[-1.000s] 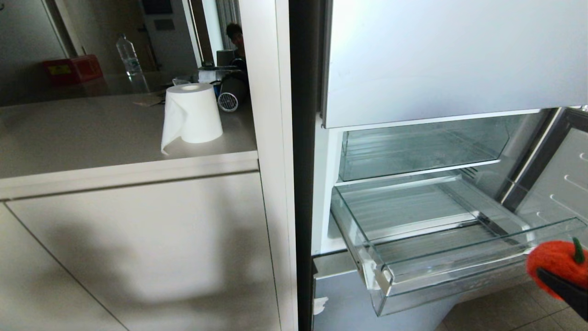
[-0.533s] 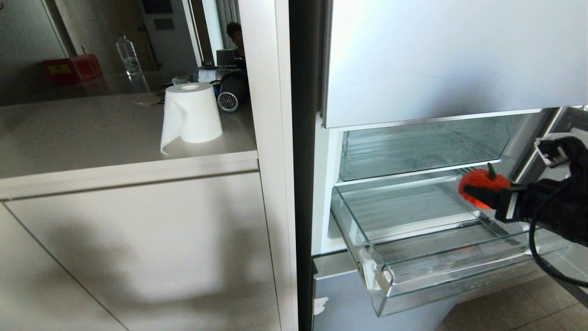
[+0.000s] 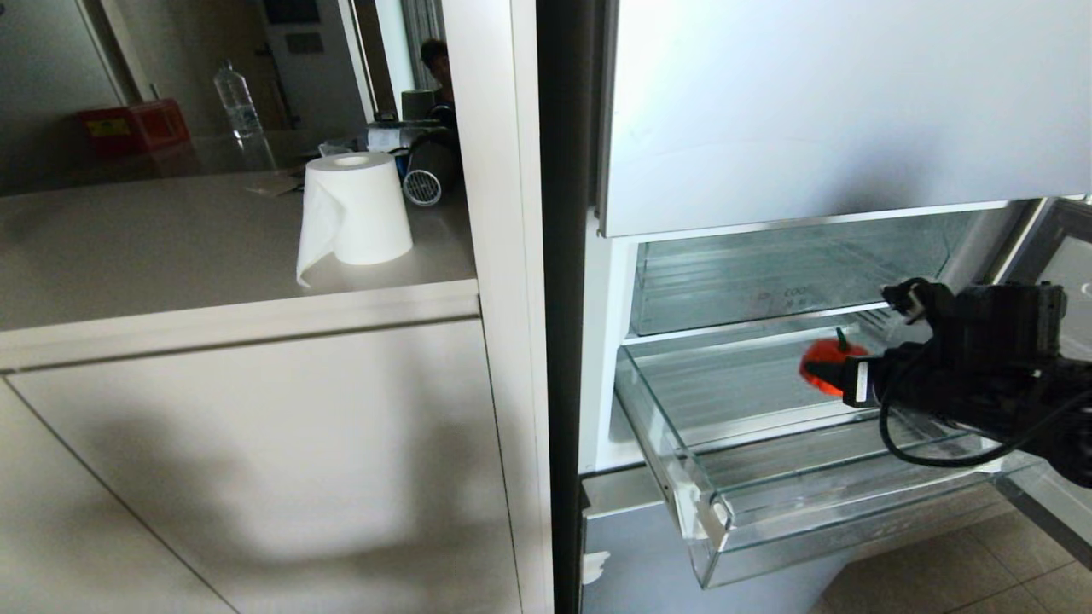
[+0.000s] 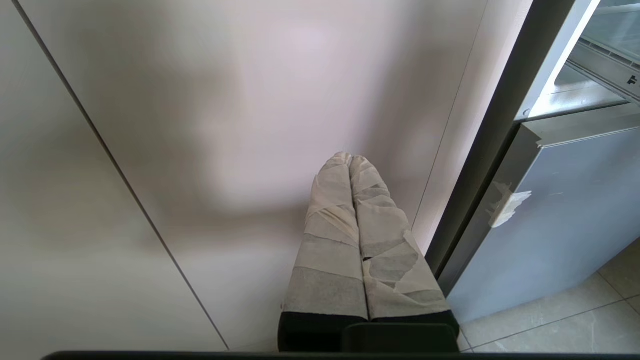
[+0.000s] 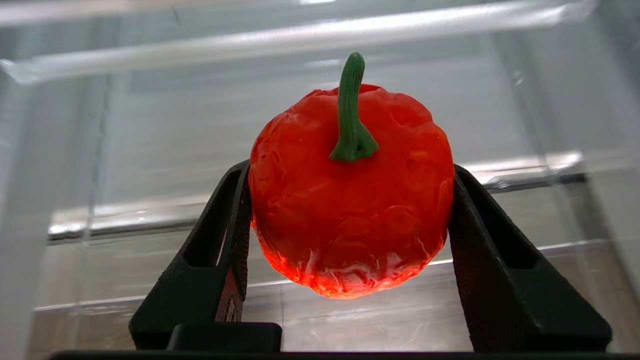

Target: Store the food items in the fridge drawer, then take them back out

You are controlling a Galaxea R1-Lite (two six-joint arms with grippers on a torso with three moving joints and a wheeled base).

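One orange-red fruit (image 3: 826, 368) sits clamped in our right gripper (image 3: 832, 375) above the fridge drawer (image 3: 768, 503); we lower near the ribbed floor before releasing. Left gripper (image 4: 351, 165) pressed together, parked.

fruit (image 3: 824, 365): near half hidden behind right gripper (image 3: 821, 372) in head view | drawer (image 3: 734, 512): right end behind the arm | right arm: cut off at head view's right edge | person (image 3: 438, 77): mostly hidden by cabinet panel | bottle (image 3: 238, 104): label too small to read | left gripper (image 4: 350, 162): base cut by wrist view's edge
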